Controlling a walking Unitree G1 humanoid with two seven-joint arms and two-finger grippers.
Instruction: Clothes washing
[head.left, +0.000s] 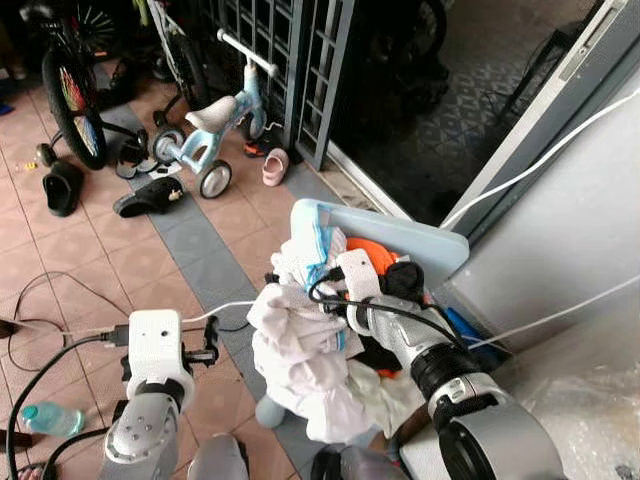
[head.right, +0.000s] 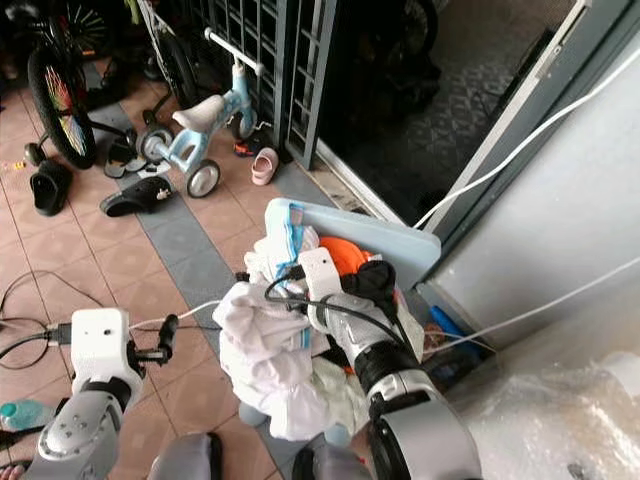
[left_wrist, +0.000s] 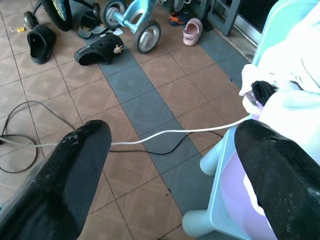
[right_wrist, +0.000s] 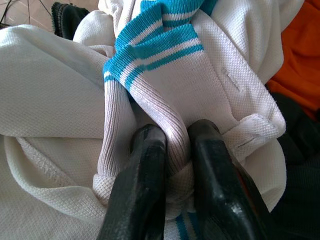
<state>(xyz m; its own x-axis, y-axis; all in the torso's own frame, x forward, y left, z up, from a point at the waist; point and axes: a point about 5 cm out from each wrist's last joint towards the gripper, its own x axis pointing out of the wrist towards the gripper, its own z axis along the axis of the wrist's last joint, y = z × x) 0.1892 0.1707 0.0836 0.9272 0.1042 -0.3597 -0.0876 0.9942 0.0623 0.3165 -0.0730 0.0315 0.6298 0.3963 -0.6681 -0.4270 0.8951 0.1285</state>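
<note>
Right tool (right_wrist: 172, 150) clamped on white shirt (head.left: 300, 350) — basket (head.left: 400, 235) mostly buried; left tool (left_wrist: 170, 165) apart.

Tiled floor (head.left: 120, 260), terracotta with a grey strip. On it: light-blue chair holding a purple laundry basket (head.left: 420, 245), black sandals (head.left: 148, 198), pink shoe (head.left: 274, 166), balance bike (head.left: 215, 125), cables (head.left: 60, 290), plastic bottle (head.left: 45, 417).

Head stereo pair is looking down from above the laundry basket (head.left: 440, 245), both eyes sharing it. Left wrist cam is hovering beside it; right wrist cam is sitting right against its clothes.
</note>
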